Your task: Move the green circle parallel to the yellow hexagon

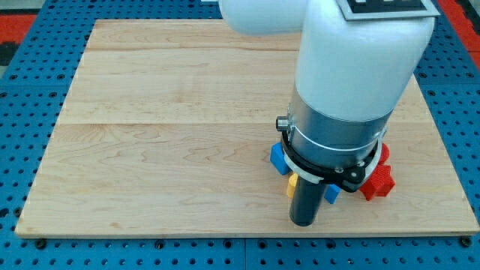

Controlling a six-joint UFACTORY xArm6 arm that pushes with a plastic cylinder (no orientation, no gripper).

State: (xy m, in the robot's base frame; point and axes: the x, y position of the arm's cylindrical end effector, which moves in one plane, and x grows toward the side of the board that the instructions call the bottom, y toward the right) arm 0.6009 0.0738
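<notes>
My tip (302, 222) rests on the wooden board (172, 135) near the view's bottom edge, right of centre. The arm's white and grey body hides most of the blocks around it. A blue block (279, 159) pokes out just left of the rod. A small yellow piece (292, 187) shows at the rod's left side, touching or nearly touching it; its shape cannot be made out. Another blue piece (331, 195) shows at the rod's right. A red block (377, 182) lies to the right. No green circle shows.
The board sits on a blue perforated base (22, 112). Another red piece (385, 154) peeks out above the red block, by the arm's collar.
</notes>
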